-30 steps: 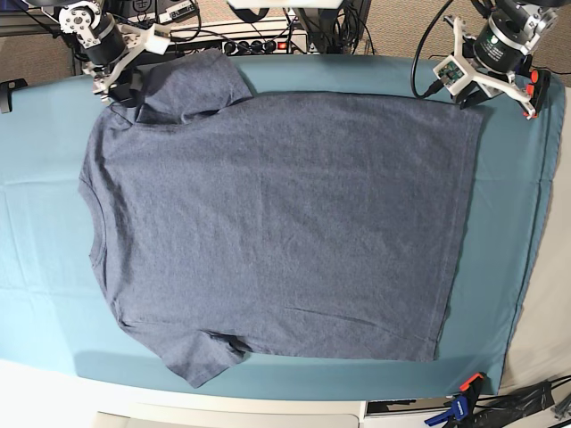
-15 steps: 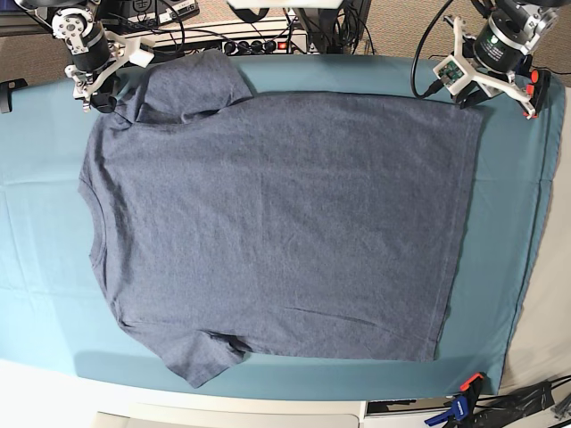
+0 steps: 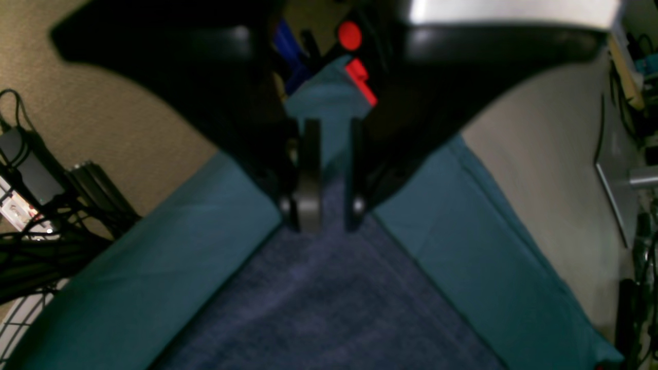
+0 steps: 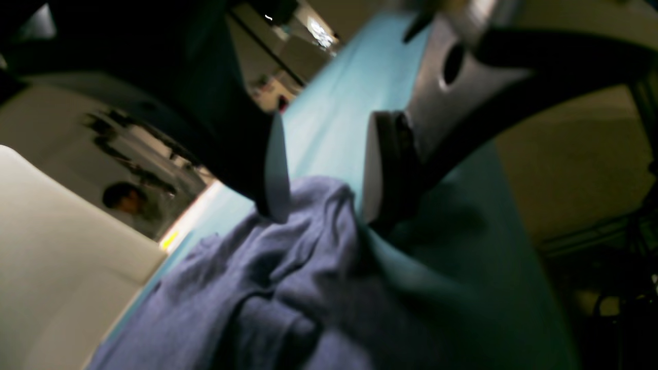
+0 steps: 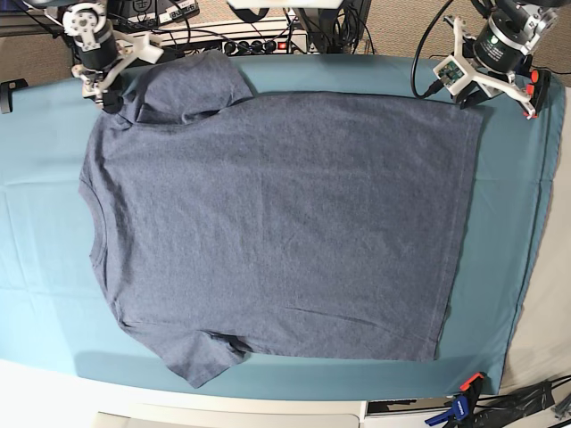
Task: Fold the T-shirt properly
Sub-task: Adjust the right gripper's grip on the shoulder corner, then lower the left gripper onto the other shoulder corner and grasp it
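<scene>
The heathered slate-blue cotton T-shirt [image 5: 277,227] lay flat and spread out on the teal table cloth [image 5: 45,223], plain side up, with its ribbed neck toward the left of the base view and its hem toward the right.

The left gripper [image 3: 325,218] stood over one hem corner of the T-shirt. In the left wrist view its two black fingers [image 3: 308,180] were only a narrow gap apart, and the pointed corner of the fabric reached up into this gap, just under the tips. Whether the fingers really pinched the cloth or only stood above it, I cannot tell. The teal cloth showed on both sides of this corner and beyond the fingers.

The right gripper [image 4: 321,205] was at the sleeve [image 5: 192,85] near the shoulder, at the far left edge of the shirt in the base view. Its jaws stood wide apart. A bunched ridge of the sleeve fabric rose between them, close to the dark finger [image 4: 396,164], but the jaws were not closed on it.
</scene>
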Motion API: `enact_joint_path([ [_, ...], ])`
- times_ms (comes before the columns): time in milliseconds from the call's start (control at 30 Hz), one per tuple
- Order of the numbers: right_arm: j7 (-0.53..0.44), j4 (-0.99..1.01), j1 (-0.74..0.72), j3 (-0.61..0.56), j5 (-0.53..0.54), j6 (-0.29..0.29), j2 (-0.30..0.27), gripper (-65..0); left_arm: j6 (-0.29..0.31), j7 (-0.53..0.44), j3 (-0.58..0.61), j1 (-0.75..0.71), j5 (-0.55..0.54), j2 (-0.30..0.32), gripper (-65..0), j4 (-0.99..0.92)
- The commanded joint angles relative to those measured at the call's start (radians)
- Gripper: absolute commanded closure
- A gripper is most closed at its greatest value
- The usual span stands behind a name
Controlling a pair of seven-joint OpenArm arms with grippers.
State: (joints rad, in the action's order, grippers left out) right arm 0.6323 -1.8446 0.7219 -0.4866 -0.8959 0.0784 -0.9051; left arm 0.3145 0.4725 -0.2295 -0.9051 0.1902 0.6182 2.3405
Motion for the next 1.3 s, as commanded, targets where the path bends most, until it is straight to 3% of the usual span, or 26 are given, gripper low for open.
enact_joint_path([
  [0,-0.166,0.006,0.005,-0.05,0.083,0.082,0.02,-27.2,-0.014,-0.008,-0.004,-0.007,0.001,0.008,-9.8,0.016],
  [233,-0.173,0.005,-0.038,-0.077,0.084,0.082,0.075,-27.2,-0.029,-0.004,-0.004,-0.006,0.001,0.008,-9.8,0.016],
  [433,-0.193,0.005,-0.037,-0.077,0.084,0.082,0.077,-26.8,-0.029,-0.004,-0.004,-0.006,0.001,0.008,-9.8,0.016],
  [600,-0.196,0.005,-0.037,-0.077,0.084,0.082,0.077,-20.9,-0.029,-0.005,-0.004,-0.006,0.001,0.008,-9.8,0.016],
  [733,-0.201,0.005,-0.037,-0.077,0.084,0.082,0.077,-20.9,-0.029,-0.005,-0.004,-0.006,0.001,0.008,-9.8,0.016],
  [1000,-0.207,0.005,-0.037,-0.077,0.084,0.082,0.077,0.0,-0.029,-0.005,-0.004,-0.006,0.0,0.008,-9.8,0.016],
  [1133,-0.202,0.001,-0.037,-0.077,0.083,0.077,0.077,0.0,-0.029,-0.004,-0.004,-0.006,0.0,0.008,-9.8,0.016],
  [1267,-0.171,-0.043,-0.037,-0.077,0.083,0.011,0.077,0.0,-0.027,0.003,-0.004,-0.007,-0.004,0.008,-9.8,0.016],
])
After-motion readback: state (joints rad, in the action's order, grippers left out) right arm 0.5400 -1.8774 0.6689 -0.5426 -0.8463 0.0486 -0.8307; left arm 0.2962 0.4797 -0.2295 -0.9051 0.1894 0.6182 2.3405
